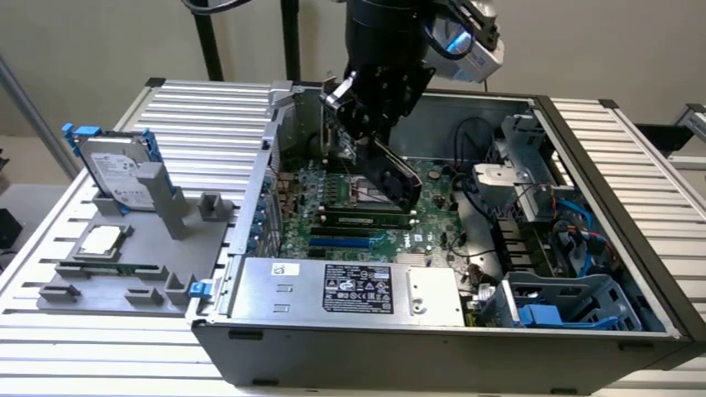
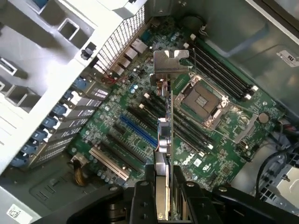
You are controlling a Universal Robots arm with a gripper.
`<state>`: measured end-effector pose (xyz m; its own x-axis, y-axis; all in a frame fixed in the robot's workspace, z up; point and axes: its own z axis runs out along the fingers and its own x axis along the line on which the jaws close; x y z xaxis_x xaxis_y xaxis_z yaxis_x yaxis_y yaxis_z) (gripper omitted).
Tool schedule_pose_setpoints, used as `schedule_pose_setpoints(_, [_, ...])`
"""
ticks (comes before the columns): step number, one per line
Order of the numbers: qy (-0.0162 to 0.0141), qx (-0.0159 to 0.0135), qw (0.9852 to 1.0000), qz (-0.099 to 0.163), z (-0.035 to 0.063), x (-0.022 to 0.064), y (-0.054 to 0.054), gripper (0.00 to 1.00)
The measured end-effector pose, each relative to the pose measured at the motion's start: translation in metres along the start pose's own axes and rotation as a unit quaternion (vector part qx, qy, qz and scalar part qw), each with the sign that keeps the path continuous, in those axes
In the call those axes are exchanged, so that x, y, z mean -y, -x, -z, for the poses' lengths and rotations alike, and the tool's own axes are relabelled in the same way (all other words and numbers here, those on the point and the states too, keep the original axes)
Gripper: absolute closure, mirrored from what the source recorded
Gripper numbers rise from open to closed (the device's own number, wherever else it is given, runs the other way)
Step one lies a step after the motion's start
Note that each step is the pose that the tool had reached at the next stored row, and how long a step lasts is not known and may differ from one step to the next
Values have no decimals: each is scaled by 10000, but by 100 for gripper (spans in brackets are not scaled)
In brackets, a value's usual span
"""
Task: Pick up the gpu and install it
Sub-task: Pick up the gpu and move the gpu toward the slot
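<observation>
Black gripper (image 2: 163, 189) clamped on thin green gpu (image 2: 164, 135), edge-on over green motherboard (image 2: 112, 112); exterior view shows its black cooler face.

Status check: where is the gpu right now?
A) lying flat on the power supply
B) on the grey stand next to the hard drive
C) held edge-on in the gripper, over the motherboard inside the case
C: the wrist view shows the gpu clamped in the gripper, edge-on above the motherboard.
</observation>
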<state>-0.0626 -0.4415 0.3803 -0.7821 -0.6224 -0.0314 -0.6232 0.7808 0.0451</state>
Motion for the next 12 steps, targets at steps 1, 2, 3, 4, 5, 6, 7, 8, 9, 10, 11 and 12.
schedule_pose_setpoints(1, [2,-3,9999,158,-11,0,0,100])
schedule_pose_setpoints(2, [4,-6,9997,243,-18,1,0,100])
schedule_pose_setpoints(3, [5,-9,9994,333,-24,1,-1,100])
schedule_pose_setpoints(4, [8,-12,9991,428,-32,1,-1,100])
schedule_pose_setpoints(5, [10,-15,9986,523,-39,2,-1,100])
schedule_pose_setpoints(6, [12,-18,9982,607,-46,2,-1,100])
schedule_pose_setpoints(7, [15,-22,9975,700,-53,2,-1,100])
schedule_pose_setpoints(8, [17,-26,9969,792,-61,3,-2,100])
schedule_pose_setpoints(9, [20,-29,9961,882,-68,3,-2,100])
schedule_pose_setpoints(10, [24,-35,9948,1017,-78,3,-2,100])
schedule_pose_setpoints(11, [27,-39,9938,1109,-86,4,-3,100])
schedule_pose_setpoints(12, [30,-43,9927,1201,-93,4,-3,100])
